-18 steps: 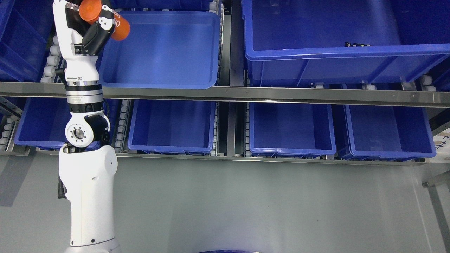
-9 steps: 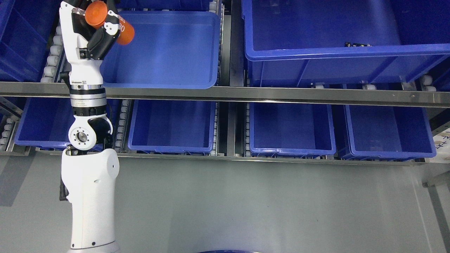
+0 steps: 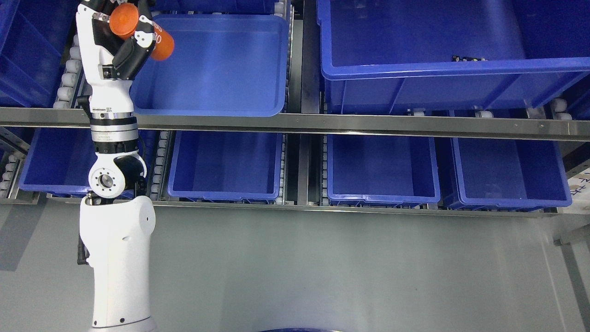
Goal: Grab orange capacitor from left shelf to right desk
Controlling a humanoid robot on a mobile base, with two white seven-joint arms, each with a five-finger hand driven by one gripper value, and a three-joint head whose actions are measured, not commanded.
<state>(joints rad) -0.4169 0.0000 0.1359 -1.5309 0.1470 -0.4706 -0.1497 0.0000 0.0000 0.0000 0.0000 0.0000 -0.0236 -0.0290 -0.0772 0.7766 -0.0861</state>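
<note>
left hand (image 3: 115, 44) gripping orange capacitor (image 3: 138, 30)

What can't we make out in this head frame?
- Left hand, head view: fingertips cut by the top edge; a finger hides the middle of the capacitor.
- Capacitor print: too small and partly behind a finger.
- Dark bits in the big bin: too small to identify.
- Right desk: outside the frame.
- Right hand: not in view.

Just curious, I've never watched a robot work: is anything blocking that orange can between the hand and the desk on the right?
The left hand already grips the orange capacitor, raised over the blue bin. Nothing visible blocks its rightward path; the desk itself isn't in view.
</note>
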